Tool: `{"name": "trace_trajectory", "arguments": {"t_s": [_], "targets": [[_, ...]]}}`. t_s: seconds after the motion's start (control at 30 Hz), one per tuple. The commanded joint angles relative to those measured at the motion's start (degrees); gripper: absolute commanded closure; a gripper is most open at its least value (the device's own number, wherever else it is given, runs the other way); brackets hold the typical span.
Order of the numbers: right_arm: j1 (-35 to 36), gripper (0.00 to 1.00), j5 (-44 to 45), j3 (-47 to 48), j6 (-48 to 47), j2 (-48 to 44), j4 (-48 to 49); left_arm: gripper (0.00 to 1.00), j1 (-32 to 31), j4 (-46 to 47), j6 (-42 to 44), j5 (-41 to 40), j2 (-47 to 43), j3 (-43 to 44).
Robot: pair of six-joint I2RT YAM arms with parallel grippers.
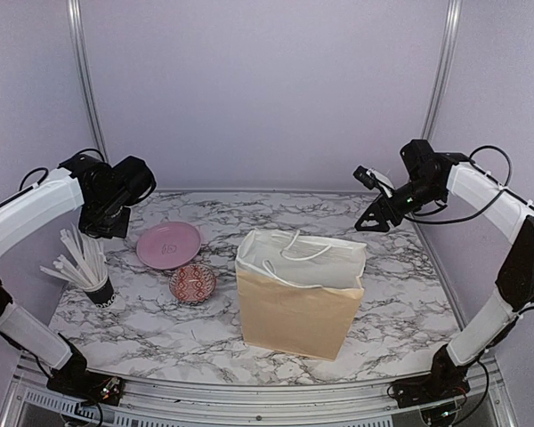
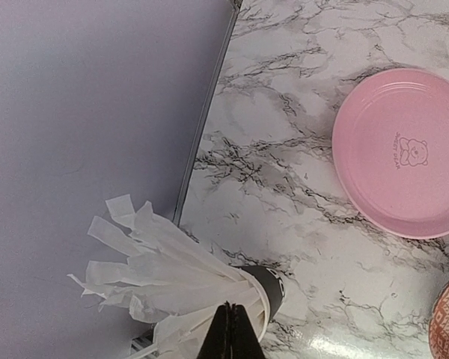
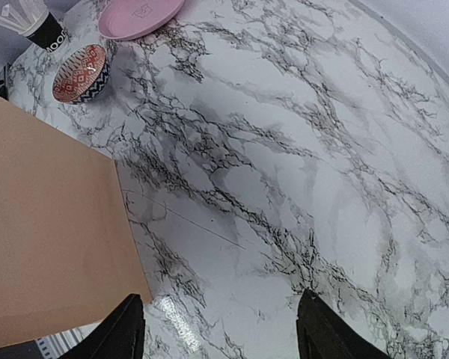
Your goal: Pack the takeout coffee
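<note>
The marble table (image 1: 160, 342) ends at a metal rail along its near edge, and a strip of bare marble runs between that rail and the foot of the paper bag (image 1: 294, 307). The bag stands upright right of centre, its mouth open and its white cord handles (image 1: 295, 252) lying across the opening. The takeout coffee shows in no view; whether it is inside the bag cannot be told.

Left of the bag, just apart from it, sits a small patterned bowl (image 1: 193, 283). Further left, close to the table's left edge, is the dark cup (image 1: 99, 292) with white straws (image 1: 76, 258) fanning out toward the left wall. Beyond the bowl lies a pink plate (image 1: 168, 245), near it but not touching.

The left gripper (image 2: 230, 333) hangs over the straws with its fingers pressed together; whether a straw is caught cannot be told. At far right, the right gripper (image 3: 218, 314) is raised, fingers spread, over open marble right of the bag.
</note>
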Motion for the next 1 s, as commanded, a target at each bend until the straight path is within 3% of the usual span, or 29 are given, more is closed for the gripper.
{"name": "trace_trajectory", "arguments": {"t_s": [0.0,0.33,0.47,0.6,0.8,0.97], "targets": [[-0.3,0.33,0.4,0.6,-0.3,0.7,0.1,1.00,0.3,-0.9,0.6,3.4,-1.9,2.7],[-0.3,0.33,-0.2,2.6,-0.3,2.6,-0.9,1.00,0.2,-12.1,-2.9,-0.6,-8.9,11.3],[-0.3,0.33,-0.4,3.5,-0.3,2.9,-1.3,1.00,0.3,-12.5,-2.0,-0.4,-11.2,15.3],[-0.3,0.33,-1.4,4.1,-0.5,3.1,-1.9,1.00,0.2,-9.1,3.9,6.1,-11.2,21.7],[-0.3,0.32,-0.6,6.0,-0.4,4.1,-3.1,1.00,0.2,-9.4,11.3,10.5,-6.0,42.2],[-0.3,0.31,0.4,7.5,-0.2,4.2,-3.9,1.00,0.1,-3.4,13.0,18.7,-4.8,49.6]]}}
